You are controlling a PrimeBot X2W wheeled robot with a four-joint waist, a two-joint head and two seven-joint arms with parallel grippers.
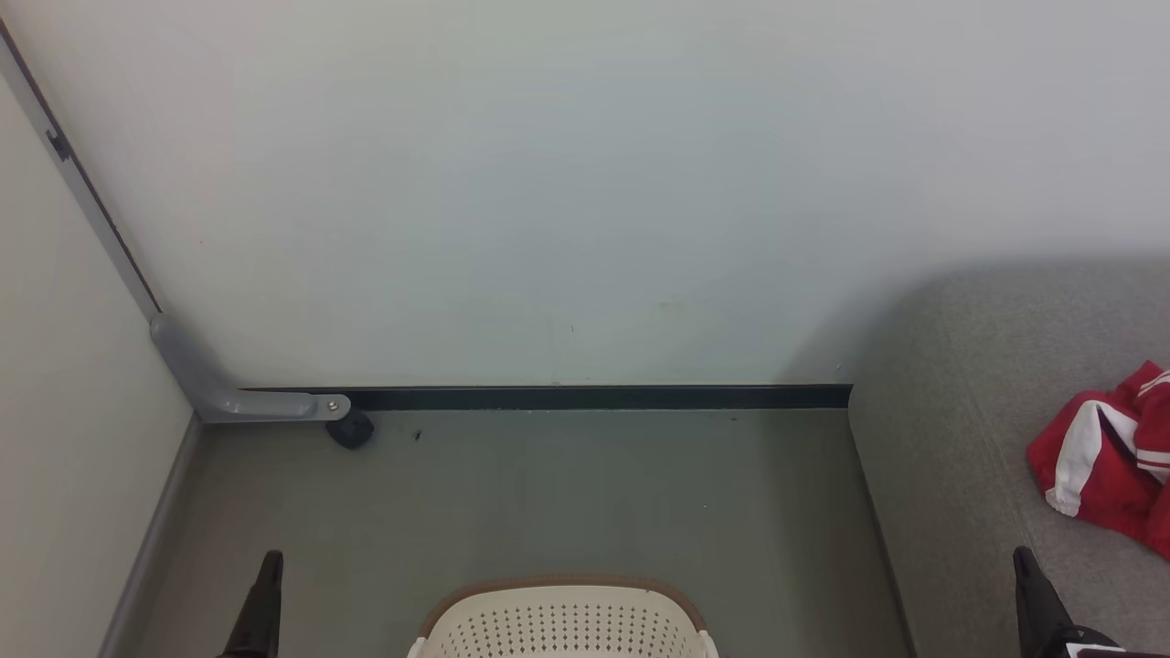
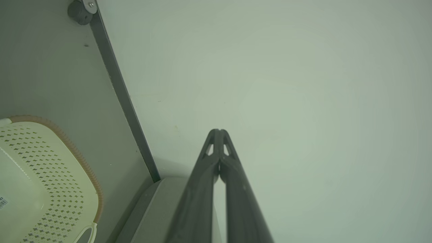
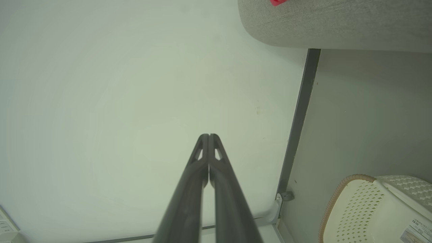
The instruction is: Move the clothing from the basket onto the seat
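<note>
Both closed, empty: left fingers (image 2: pixel 199 189); right fingers (image 3: pixel 189 189) | clothing (image 1: pixel 1106 457) on seat (image 1: pixel 960 411), near right fingers

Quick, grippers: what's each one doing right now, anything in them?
Left gripper: closed, tips together, holding nothing.
Right gripper: closed, tips together, holding nothing.

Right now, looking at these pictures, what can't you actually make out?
The basket: the head view's bottom edge cuts it off and both wrist views crop it, so whether anything remains inside is unclear.
The clothing on the seat: the head view's right edge cuts it off, so I cannot tell how many pieces there are.
The label on the basket, right wrist view: too small to read.
</note>
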